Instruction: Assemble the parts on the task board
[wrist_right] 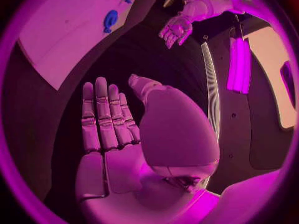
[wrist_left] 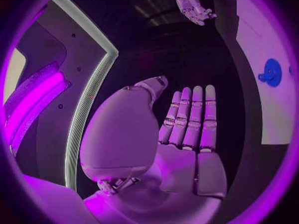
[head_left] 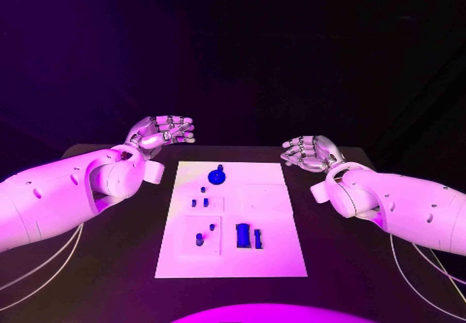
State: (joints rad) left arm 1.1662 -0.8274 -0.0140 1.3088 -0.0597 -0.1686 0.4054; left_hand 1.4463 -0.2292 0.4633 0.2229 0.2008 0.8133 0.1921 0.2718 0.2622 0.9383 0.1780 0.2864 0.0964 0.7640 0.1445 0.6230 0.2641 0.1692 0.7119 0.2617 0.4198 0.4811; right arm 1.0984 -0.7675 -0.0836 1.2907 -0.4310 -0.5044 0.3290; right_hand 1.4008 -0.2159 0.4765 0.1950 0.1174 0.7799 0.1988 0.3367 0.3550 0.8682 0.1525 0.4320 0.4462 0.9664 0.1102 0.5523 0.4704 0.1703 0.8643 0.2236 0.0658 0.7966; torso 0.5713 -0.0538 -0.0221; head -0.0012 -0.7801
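- Head view had my left hand (head_left: 161,132) raised beyond the far left corner of the task board (head_left: 262,259), palm facing me, fingers loosely apart, holding nothing.
- My right hand (head_left: 309,152) sat by the far right corner in the same way: fingers apart, nothing in it, well clear of the board.
- Left wrist view agreed: my fingers (wrist_left: 194,115) stood straight and side by side over the dark table, and the board's edge with the round blue part (wrist_left: 271,72) lay off to one side.
- On the board the round part (head_left: 217,177) lay near the far end, on the centre line.
- Two small blue pieces (head_left: 199,202) sat in the small outlined square on the left; two more (head_left: 204,237) sat in the larger square nearer me.
- A blue block (head_left: 242,235) and a slim bar (head_left: 258,237) stood just beside each other near the middle of the near half.
- Whether any of these were already seated where they belonged, I could not tell; the layout suited a job under way as well as one done.
- My judgement for any handling here: come down from straight above, pinch a small piece with the fingertips only, keep the palm off its neighbours, and let the other hand steady the board's rim so the plate did not slide.
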